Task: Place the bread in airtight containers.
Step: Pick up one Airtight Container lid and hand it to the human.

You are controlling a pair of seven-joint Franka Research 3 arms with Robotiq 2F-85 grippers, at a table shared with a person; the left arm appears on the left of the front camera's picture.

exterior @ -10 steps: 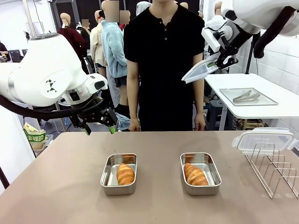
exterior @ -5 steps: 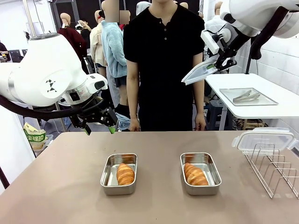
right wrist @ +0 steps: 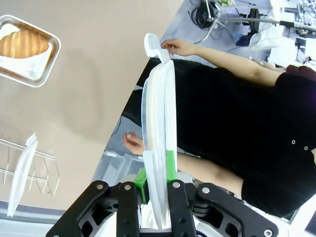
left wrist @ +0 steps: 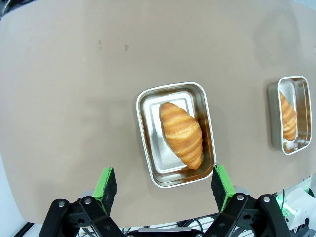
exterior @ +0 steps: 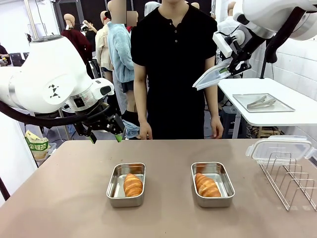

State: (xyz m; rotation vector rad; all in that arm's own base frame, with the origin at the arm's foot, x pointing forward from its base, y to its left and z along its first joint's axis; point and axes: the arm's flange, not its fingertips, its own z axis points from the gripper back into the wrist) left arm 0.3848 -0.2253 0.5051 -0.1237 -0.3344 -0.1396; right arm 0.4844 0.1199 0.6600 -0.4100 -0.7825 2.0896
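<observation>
Hardly anything has shifted: the right arm has held its load in place, and the person's hands have swung slightly forward at the far edge. Everything on the brown worktop point(exterior: 74, 198) lies as it did.

Both white arms hang above the worktop. The right pincer point(exterior: 230, 67), up at 1 o'clock in the front view, is clamped tight on a clear lid point(exterior: 212, 75). It holds the lid by one end, so the lid slopes away toward 8 o'clock and shows nearly edge-on in the right wrist view. The left pincer point(exterior: 106, 137) hovers at 10 o'clock over the far left edge, its jaws spread wide and holding nothing.

At 3 o'clock a wire rack point(exterior: 292, 183) props up a second lid point(exterior: 280, 148). Near the middle sit two steel tins, both uncovered. The left tin point(exterior: 114, 186) is at 7 o'clock and the right tin point(exterior: 225, 183) at 5 o'clock, with their long sides running 12 to 6. Each already holds bread: the left roll point(exterior: 132, 185) lies roughly along its tin and the right roll point(exterior: 207, 186) on a slant.

From the held lid the right tin lies well below, toward 6 o'clock, and the right arm is plainly the nearer one. To my eye, the lid must come down flat with its length turned to the tin's 12-to-6 line before it can seat.
</observation>
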